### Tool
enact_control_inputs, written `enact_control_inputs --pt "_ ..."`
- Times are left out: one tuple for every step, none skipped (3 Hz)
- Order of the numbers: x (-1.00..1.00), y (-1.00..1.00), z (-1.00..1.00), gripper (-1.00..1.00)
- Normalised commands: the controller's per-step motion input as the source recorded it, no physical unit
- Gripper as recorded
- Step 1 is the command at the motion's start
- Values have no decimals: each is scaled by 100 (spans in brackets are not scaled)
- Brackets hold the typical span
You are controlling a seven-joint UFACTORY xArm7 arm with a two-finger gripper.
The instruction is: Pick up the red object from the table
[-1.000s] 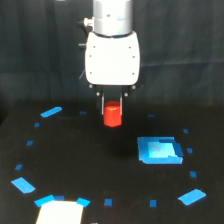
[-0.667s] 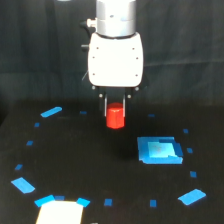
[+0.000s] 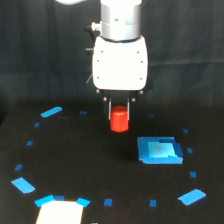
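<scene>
The red object (image 3: 119, 120) is a small red-orange stubby block. It hangs between the two dark fingers of my gripper (image 3: 119, 116), below the white gripper body (image 3: 120, 64). The gripper is shut on it and holds it above the black table (image 3: 90, 165), to the upper left of the large blue square (image 3: 159, 150) in the exterior view. The block's upper part is visible between the fingers.
Small blue tape pieces lie scattered in a ring on the table, such as one at the far left (image 3: 51, 111), one at the near left (image 3: 23, 185) and one at the near right (image 3: 192, 196). A pale rectangular patch (image 3: 60, 212) sits at the front edge.
The gripper has moved toward the exterior view's right and slightly downward, carrying the red object with it. The object stays clamped between the fingers.
</scene>
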Motion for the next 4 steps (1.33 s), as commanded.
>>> enact_control_inputs --pt "8 -48 20 -85" --pt "5 -59 -47 -100" --pt "-31 -65 -55 -100" --pt "-15 -65 80 -100"
